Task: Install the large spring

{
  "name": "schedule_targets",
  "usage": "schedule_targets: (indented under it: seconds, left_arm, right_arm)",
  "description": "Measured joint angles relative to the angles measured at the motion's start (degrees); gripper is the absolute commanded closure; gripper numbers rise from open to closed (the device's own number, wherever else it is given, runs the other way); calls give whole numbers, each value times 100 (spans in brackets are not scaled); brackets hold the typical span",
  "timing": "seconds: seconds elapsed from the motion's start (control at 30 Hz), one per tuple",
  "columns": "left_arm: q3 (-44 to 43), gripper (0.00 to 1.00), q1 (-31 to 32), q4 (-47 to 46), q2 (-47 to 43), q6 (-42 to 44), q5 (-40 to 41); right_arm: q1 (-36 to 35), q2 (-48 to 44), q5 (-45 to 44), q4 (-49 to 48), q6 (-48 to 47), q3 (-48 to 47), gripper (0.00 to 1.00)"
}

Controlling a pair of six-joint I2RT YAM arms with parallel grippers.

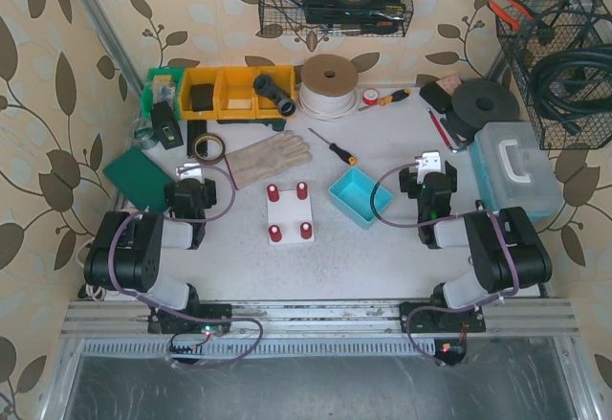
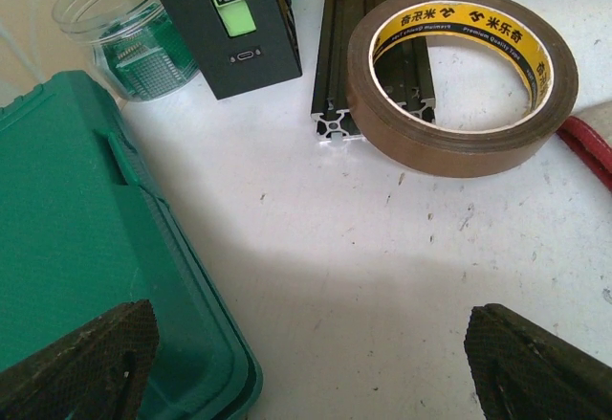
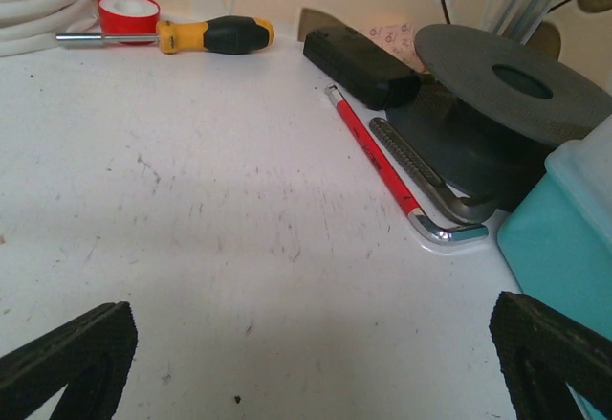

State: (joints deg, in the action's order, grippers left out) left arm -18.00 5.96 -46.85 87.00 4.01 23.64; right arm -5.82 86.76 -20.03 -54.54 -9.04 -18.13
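Note:
A white base plate [image 1: 289,211] with four red posts lies at the table's centre. A blue tray [image 1: 360,196] sits just to its right. No spring shows in any view. My left gripper [image 1: 191,173] is left of the plate, open and empty over bare table [image 2: 306,372], its left finger [image 2: 76,363] above a green case. My right gripper [image 1: 427,173] is right of the tray, open and empty [image 3: 311,363] over bare table.
A green case [image 2: 76,248], a brown tape roll [image 2: 464,76] and a black extrusion [image 2: 368,56] lie ahead of the left gripper. A red hex key [image 3: 382,162], a black disc [image 3: 507,85] and a teal box [image 3: 564,238] lie ahead of the right gripper. A glove [image 1: 268,159] lies behind the plate.

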Motion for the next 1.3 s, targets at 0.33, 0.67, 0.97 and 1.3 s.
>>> schedule_targets:
  seconds: [0.33, 0.67, 0.97, 1.3]
  left_arm:
    - [-2, 10, 0, 2, 0, 2, -13]
    - [-11, 10, 0, 2, 0, 2, -22]
    - [-11, 9, 0, 2, 0, 2, -22]
    - [-33, 9, 0, 4, 0, 2, -24]
  right_arm:
    - [0, -2, 66, 129, 4, 0, 0]
    - [0, 0, 83, 136, 4, 0, 0]
    - [2, 0, 101, 140, 4, 0, 0]
    - [0, 0, 101, 140, 4, 0, 0]
